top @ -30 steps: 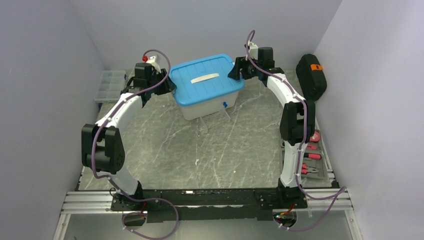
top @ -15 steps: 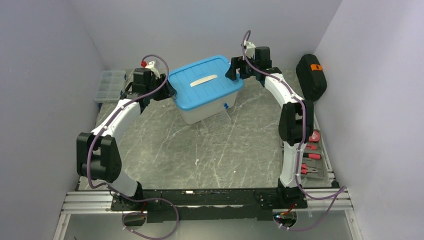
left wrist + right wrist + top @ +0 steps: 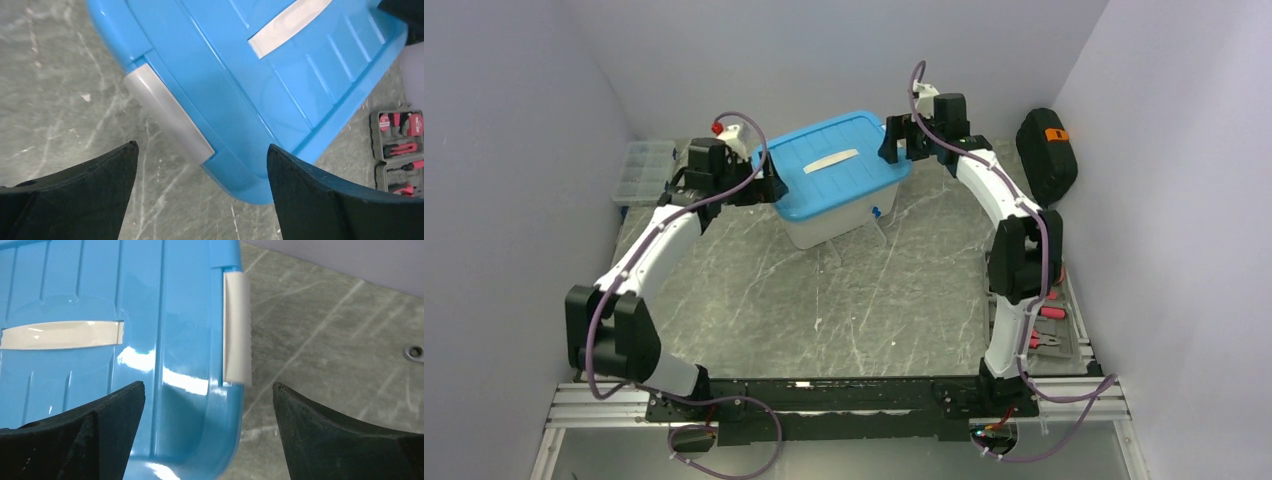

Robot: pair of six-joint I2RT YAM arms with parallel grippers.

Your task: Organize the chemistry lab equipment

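The translucent storage bin with a bright blue ribbed lid (image 3: 834,165) sits at the far middle of the grey marbled tabletop (image 3: 824,310), with open room in front of it and the side walls near both arms. The left claw (image 3: 201,147) hangs spread wide over the lid's left white latch (image 3: 167,117). The right claw (image 3: 208,385) hangs equally wide over the right white latch (image 3: 236,335); neither touches the lid. Since a second ago the left elbow has dropped toward the near edge and the left claw has edged the same way beside the bin, which has not shifted. Behind the left wrist a small red piece shows. A small blue cap (image 3: 876,211) sits at the bin's front wall, and the clear pieces at its foot are too faint to name.
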